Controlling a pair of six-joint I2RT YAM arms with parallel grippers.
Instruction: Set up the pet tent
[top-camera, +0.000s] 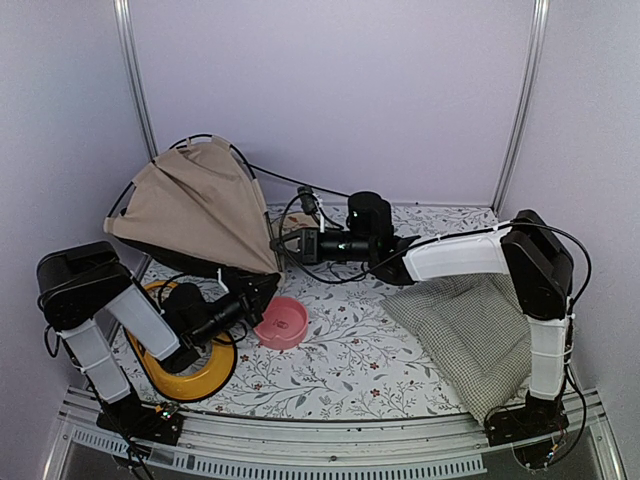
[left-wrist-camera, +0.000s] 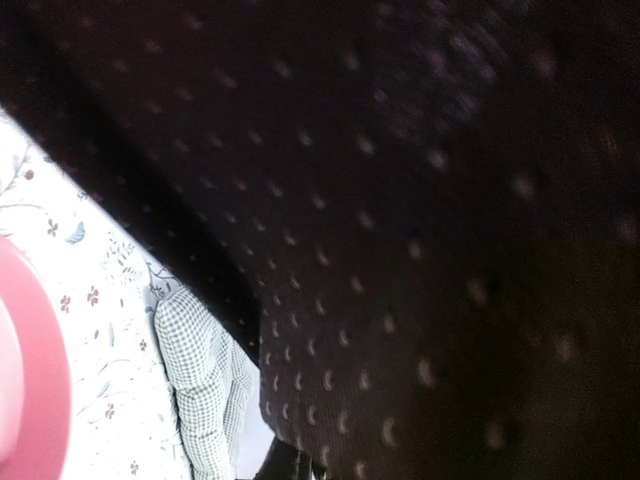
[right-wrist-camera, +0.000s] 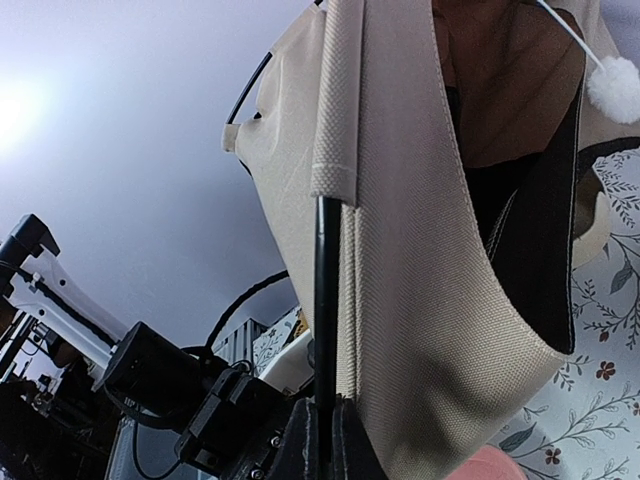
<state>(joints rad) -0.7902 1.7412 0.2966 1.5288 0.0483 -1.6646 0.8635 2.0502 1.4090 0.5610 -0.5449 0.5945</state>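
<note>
- The left gripper is partly hidden under the pet tent; it is closed.
- The right gripper is seen pinched on a black pole, partly cropped.
- The tent is slumped at far left.

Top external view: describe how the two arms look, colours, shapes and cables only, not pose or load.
Both the left arm and right arm have smooth white shell links between bulky black rounded joint housings. Thin black cables run along them, looping free at the right elbow. The right gripper has dark, narrow fingers. No markings are legible.
</note>
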